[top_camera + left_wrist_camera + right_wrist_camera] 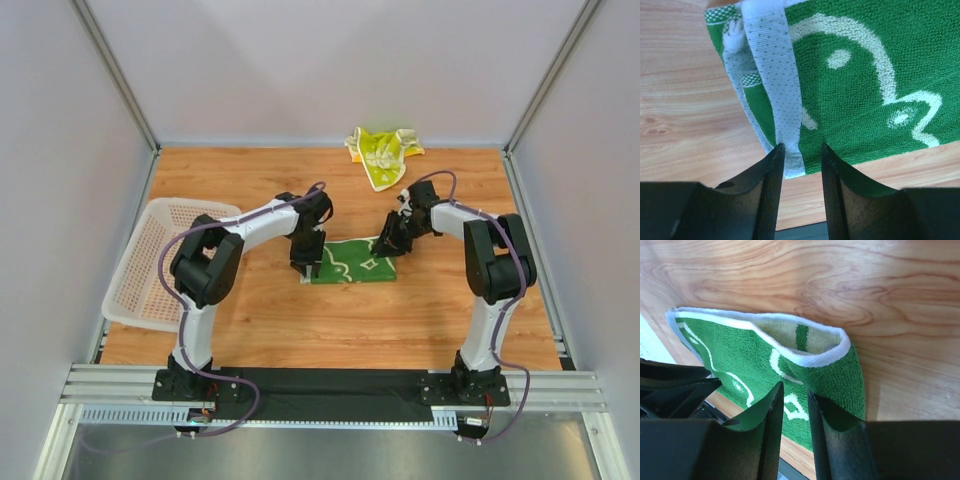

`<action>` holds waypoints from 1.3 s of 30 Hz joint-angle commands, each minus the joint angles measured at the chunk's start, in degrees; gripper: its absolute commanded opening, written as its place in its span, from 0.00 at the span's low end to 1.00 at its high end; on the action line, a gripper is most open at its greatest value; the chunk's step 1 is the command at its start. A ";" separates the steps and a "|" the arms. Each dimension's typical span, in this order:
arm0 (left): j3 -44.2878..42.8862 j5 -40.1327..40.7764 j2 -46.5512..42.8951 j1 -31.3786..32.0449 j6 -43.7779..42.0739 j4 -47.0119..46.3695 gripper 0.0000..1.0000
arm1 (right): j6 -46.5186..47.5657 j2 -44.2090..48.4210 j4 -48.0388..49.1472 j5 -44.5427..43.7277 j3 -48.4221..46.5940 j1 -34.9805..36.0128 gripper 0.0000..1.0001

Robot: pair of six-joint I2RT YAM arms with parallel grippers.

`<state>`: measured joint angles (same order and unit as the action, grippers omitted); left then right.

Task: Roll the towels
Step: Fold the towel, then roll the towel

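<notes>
left claw point(305, 270), right claw point(385, 246) at green towel point(352, 266) edges; basket point(145, 275) well apart.

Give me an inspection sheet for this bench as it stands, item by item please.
Surface: wooden table, level.
Job's things: green towel flat at centre, right end folded over; yellow-lime towel crumpled at far edge.
Clutter: white basket at left edge.
Grippers: left gripper partly open over green towel's left hem; right gripper astride the folded end, grip unclear.
Cables: purple cables loop along both arms.
Surroundings: pale walls, metal rail at near edge.
</notes>
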<state>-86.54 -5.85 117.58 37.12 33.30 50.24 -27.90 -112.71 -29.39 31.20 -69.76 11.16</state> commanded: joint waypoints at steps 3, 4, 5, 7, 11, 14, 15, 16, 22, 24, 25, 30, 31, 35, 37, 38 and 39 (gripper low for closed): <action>3.39 4.52 -0.77 -2.58 -0.60 -3.04 0.43 | 0.66 1.78 3.45 -4.48 7.16 -0.26 0.29; 3.83 5.14 -0.95 -3.45 -0.86 -3.56 0.43 | 0.65 2.83 4.07 -3.44 8.31 -0.26 0.29; 4.88 5.49 -1.04 -3.90 -0.95 -3.92 0.43 | 0.65 3.10 5.03 -3.08 9.36 -0.17 0.29; 6.20 7.50 -1.65 -4.60 -1.22 -5.67 0.43 | 0.22 3.89 5.57 -3.08 12.27 0.00 0.29; 8.49 12.60 -3.23 -4.60 -1.39 -7.70 0.43 | -0.75 7.83 7.59 -4.48 16.58 0.88 0.30; 10.33 16.03 -6.91 -4.43 -0.52 -8.84 0.43 | -1.19 12.75 8.91 -4.48 17.73 2.72 0.34; 10.86 16.83 -8.32 -4.25 -0.43 -9.19 0.44 | -1.10 14.51 8.73 -4.92 17.64 3.42 0.35; 11.13 18.83 -10.94 -3.56 -0.25 -9.02 0.44 | -1.02 16.10 8.47 -6.31 17.38 4.65 0.37; 9.99 28.33 -20.88 3.29 0.63 -3.49 0.51 | -1.98 32.68 4.08 -11.15 19.21 8.17 0.45; 9.81 30.62 -24.22 5.40 1.41 -2.08 0.66 | -2.33 37.10 1.88 -13.88 21.76 8.70 0.48; 9.99 32.98 -25.28 6.98 1.85 -1.99 0.74 | -2.60 41.38 1.27 -15.45 22.81 8.88 0.51; 16.92 29.67 -34.31 7.61 1.25 -9.16 0.93 | -3.65 50.73 -1.99 -19.06 27.47 9.06 0.56; 18.76 29.06 -36.17 8.48 0.46 -11.54 0.94 | -4.00 52.22 -2.51 -22.64 27.92 9.32 0.58; 30.61 26.69 -44.27 12.09 -3.05 -25.86 0.94 | -6.99 61.52 -3.83 -31.10 30.64 9.76 0.61; 31.44 22.90 -44.46 14.20 -3.76 -29.76 0.92 | -9.01 64.53 -4.27 -35.94 32.57 9.76 0.63; 30.74 23.59 -42.28 15.51 -4.20 -28.89 0.91 | -9.80 66.72 -5.15 -36.73 32.84 9.59 0.63; 29.69 26.82 -40.78 18.74 -4.56 -27.66 0.91 | -11.63 67.78 -5.85 -37.35 33.19 9.67 0.63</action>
<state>-55.48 20.12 74.11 51.37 31.62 29.85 -34.87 -48.60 -33.76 1.72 -37.43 20.58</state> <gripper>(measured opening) 0.915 0.630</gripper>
